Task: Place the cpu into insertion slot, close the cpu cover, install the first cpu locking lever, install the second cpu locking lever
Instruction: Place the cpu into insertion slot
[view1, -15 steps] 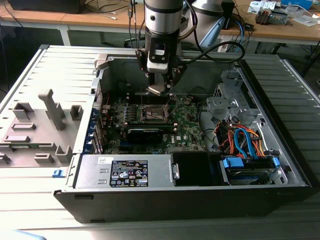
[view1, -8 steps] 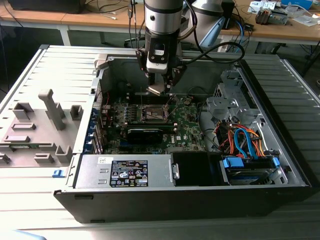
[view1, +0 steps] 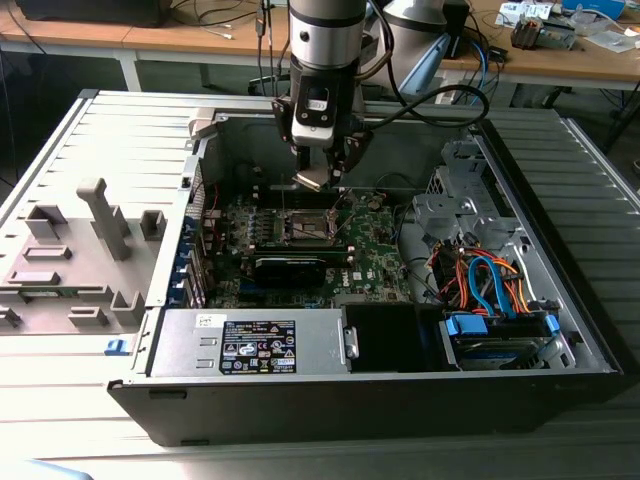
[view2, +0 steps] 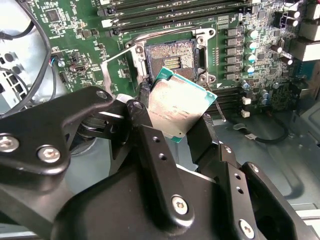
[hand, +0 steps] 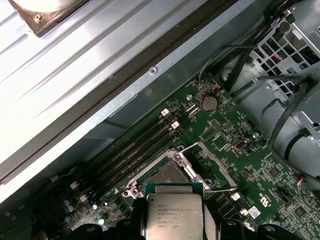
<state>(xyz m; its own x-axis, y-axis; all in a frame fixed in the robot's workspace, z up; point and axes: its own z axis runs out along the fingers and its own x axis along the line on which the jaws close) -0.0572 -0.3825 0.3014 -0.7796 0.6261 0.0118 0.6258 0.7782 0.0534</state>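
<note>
While the arm hangs over the open computer case (view1: 330, 400), the gripper (view2: 172, 120) fingers (view2: 202, 140) clamp the cpu (view2: 180, 106) by its edges. The chip sits tilted just above the bare insertion slot (view2: 170, 57) on the green motherboard (view2: 75, 30), and the cpu cover (view2: 117, 70) stands swung open beside the slot.

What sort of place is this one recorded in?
Probably an electronics lab or workshop: an opened computer case, wooden benches with cables behind, and a robot tool holding a chip.
</note>
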